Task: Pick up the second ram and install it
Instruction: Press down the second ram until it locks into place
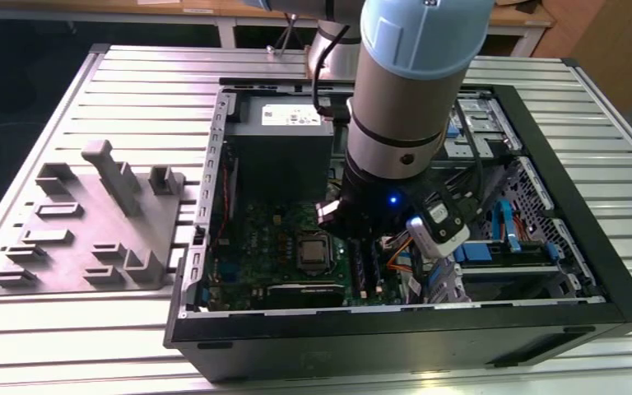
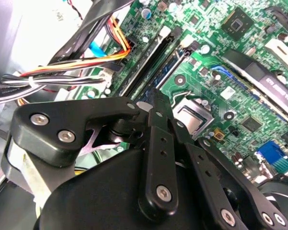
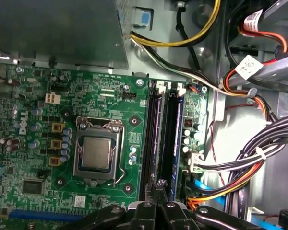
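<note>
While the gripper sits low inside the open computer case, its fingers are drawn narrow, tips together. No gap shows between them in either wrist view, and no stick is visibly clamped.

- Tips hover above the middle of the pair of memory slots on the green motherboard, just beside the CPU socket.
- The second ram, as I read it, is the dark strip standing edge-up in the slot on the socket side, directly in line with the fingertips. Cannot tell for sure which slot holds which stick, or whether this one is fully seated.
- In the exterior view the grey moulded tray stands outside the case, on that view's left.
- A cable bundle runs close beside the slots on the far side from the socket.

Judgement: this looks like the seating press, closed fingers held above the stick's top edge.

Doing it well:
- Push straight down along the slot, with no sideways lean, or the stick racks against the slot walls.
- A press on one end alone may leave the other end high, so both ends need to go home.
- The white end latches should close on the stick.
- Keep the knuckles off the cables and the socket lever.
</note>
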Robot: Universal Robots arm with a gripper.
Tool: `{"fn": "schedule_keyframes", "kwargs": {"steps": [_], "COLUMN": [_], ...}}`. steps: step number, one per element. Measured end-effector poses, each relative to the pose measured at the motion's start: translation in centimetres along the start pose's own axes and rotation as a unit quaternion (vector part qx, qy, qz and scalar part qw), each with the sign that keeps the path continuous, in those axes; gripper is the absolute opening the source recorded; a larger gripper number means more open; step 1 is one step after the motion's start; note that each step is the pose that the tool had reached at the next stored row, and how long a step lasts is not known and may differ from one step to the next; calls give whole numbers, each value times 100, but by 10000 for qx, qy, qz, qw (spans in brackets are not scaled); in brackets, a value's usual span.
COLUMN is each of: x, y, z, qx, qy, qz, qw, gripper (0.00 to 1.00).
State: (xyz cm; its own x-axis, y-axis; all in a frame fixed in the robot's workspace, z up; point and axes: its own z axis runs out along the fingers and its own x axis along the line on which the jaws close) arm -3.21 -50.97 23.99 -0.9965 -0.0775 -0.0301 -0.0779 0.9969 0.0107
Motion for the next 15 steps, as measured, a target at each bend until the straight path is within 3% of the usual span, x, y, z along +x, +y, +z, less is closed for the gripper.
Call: {"fn": "schedule_keyframes", "kwargs": {"steps": [15], "x": [6], "y": [-58], "z": [38], "qx": [3], "qy": [11], "qz": [0], "qw": [10000], "gripper": [10]}}
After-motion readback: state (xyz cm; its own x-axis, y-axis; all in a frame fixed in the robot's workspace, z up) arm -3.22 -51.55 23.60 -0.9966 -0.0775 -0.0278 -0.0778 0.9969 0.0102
